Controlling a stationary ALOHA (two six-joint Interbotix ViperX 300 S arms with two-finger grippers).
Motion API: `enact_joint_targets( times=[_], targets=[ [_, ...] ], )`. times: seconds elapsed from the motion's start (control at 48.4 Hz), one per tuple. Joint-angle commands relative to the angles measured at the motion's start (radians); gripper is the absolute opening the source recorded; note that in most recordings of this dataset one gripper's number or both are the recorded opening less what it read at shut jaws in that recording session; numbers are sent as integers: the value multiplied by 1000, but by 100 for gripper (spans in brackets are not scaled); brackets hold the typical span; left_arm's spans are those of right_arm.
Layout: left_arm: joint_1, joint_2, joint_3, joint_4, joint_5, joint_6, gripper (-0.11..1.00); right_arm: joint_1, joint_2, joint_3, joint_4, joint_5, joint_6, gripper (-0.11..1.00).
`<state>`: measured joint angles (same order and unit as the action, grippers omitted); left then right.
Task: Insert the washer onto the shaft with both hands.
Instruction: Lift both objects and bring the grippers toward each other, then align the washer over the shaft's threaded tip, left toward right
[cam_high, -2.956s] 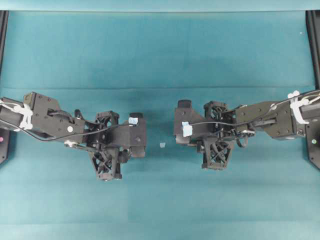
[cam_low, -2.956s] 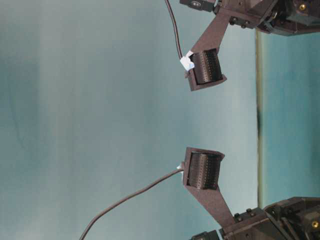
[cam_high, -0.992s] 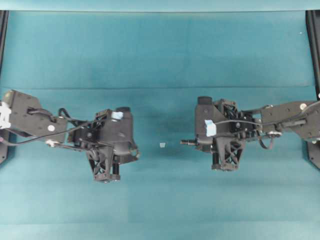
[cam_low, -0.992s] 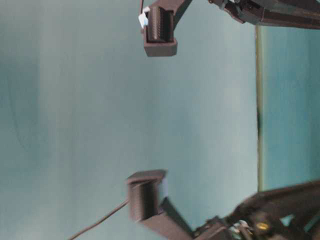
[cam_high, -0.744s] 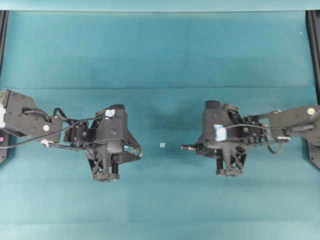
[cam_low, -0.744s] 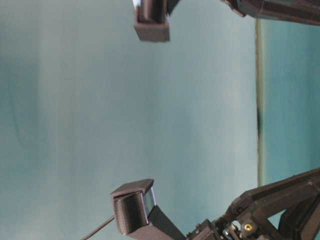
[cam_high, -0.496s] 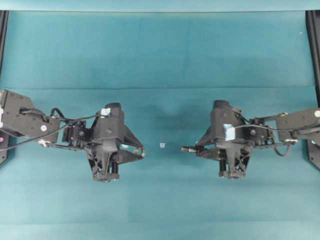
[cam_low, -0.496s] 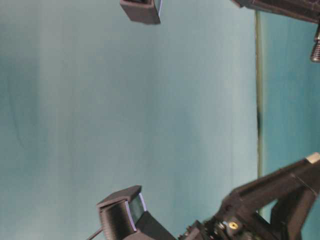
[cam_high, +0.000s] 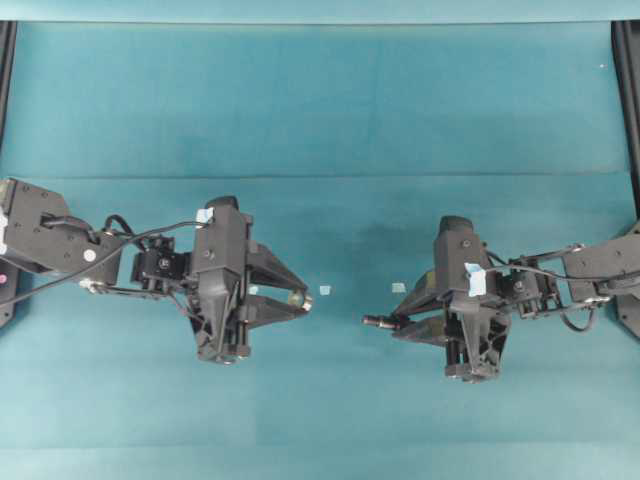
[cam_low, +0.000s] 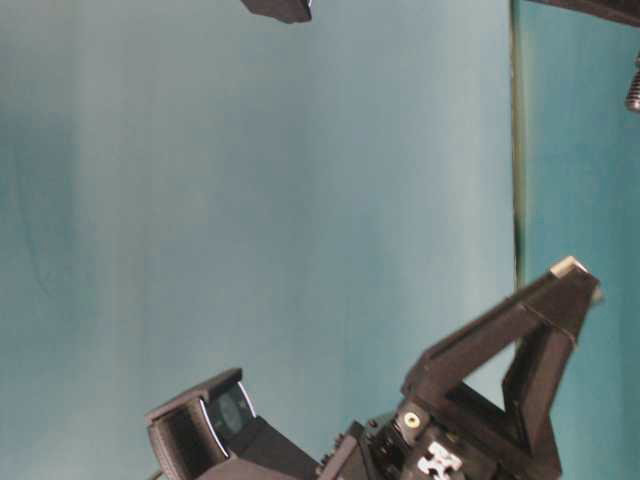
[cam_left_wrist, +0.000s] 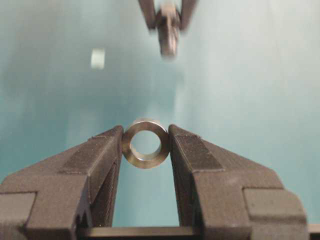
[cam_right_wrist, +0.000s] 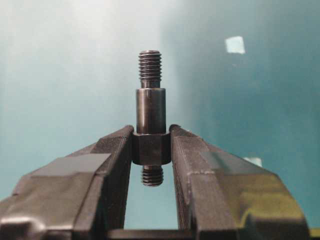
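My left gripper (cam_high: 303, 298) points right toward the middle and is shut on the washer (cam_left_wrist: 145, 143), a silvery ring pinched edge-on between the fingertips, its hole facing forward. My right gripper (cam_high: 398, 321) points left and is shut on the shaft (cam_right_wrist: 151, 115), gripping its thicker collar. The threaded end of the shaft (cam_high: 377, 321) sticks out toward the left arm. In the left wrist view the shaft (cam_left_wrist: 169, 31) shows blurred, far ahead and slightly right of the washer. A gap of bare mat separates washer (cam_high: 307, 299) and shaft tip.
Two small pale tape scraps lie on the teal mat (cam_high: 330, 120) between the grippers, one scrap (cam_high: 324, 290) near the washer and another (cam_high: 398, 287) just above the right gripper. Black frame rails (cam_high: 630, 90) run along both side edges.
Both wrists have turned so the fingers face each other. The left gripper swung its tips right, bringing the washer into sight. The right arm rose with the shaft.
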<state>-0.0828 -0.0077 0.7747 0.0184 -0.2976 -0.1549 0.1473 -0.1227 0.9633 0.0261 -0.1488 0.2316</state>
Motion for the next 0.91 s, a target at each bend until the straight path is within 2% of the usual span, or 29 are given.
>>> enact_joint_targets(
  times=[0.0, 0.186, 0.413, 0.889],
  targets=[
    [-2, 2, -25, 0, -23, -3, 34, 5, -11, -6, 2, -31, 9, 0],
    [-2, 20, -29, -2, -69, -3, 34, 5, 9, -2, 2, -91, 15, 0],
    [-2, 31, -34, -2, -72, -5, 34, 5, 57, 11, 2, -166, 40, 0],
    [-2, 74, -67, -2, -81, -5, 34, 3, 114, 11, 2, -270, 40, 0]
  ],
)
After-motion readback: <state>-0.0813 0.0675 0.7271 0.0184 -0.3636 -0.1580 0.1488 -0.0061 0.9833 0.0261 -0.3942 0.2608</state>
